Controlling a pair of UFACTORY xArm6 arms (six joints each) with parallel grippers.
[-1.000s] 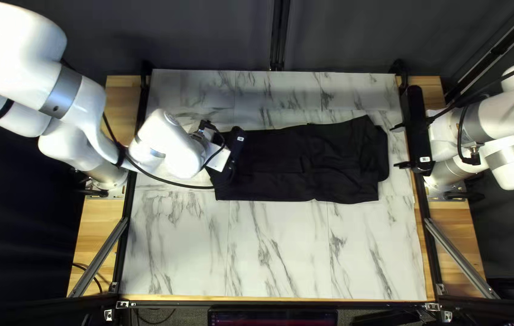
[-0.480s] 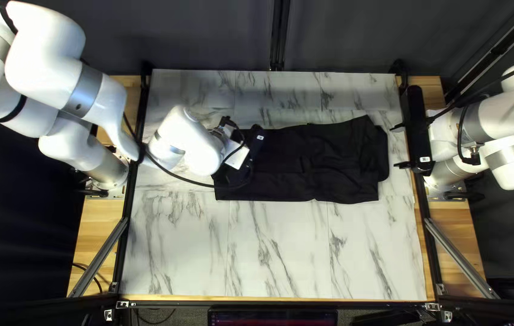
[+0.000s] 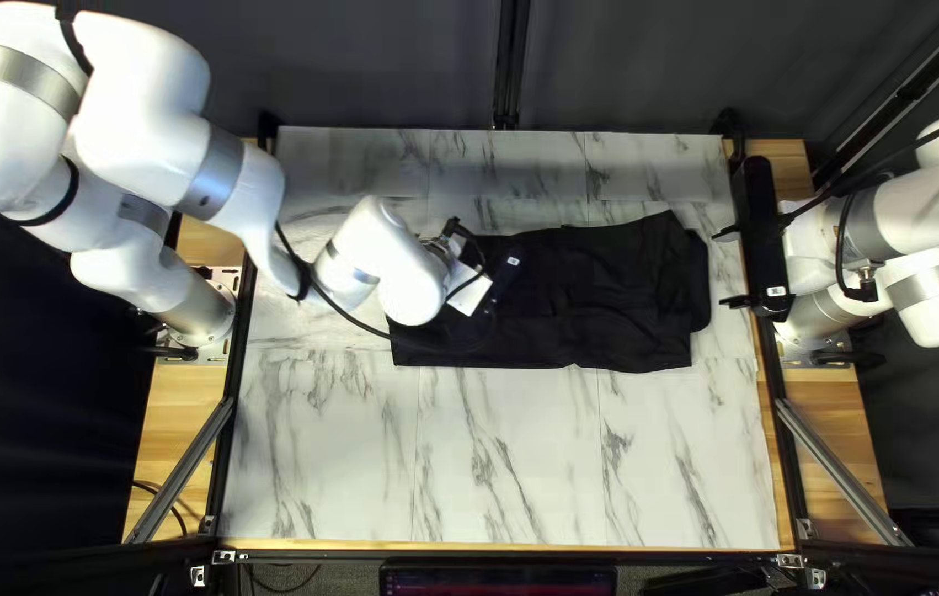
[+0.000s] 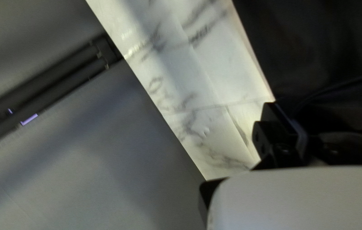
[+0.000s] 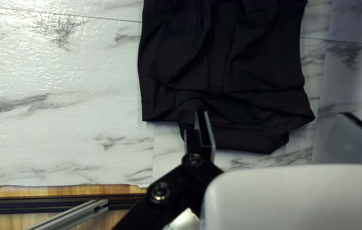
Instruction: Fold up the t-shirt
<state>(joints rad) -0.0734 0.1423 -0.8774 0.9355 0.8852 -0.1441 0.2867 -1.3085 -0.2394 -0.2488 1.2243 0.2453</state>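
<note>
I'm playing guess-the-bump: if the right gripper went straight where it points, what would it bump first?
Probably the black t-shirt, whose nearest end lies ahead of the open right gripper. Depth is unclear, though, so it might touch the marble-patterned table first.

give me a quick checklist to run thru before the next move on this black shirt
1. Right gripper open, nothing between its fingers: ok.
2. Visible edges of the shirt resting on the table: ok.
3. Layers lined up at the end by the right gripper: not ok, one layer sticks out past another.
4. Shirt smooth: not ok, creases near that end.
5. Left gripper out of the way: not ok, in the top left view it overlaps the other end.
6. Left gripper holding cloth: cannot tell.
</note>
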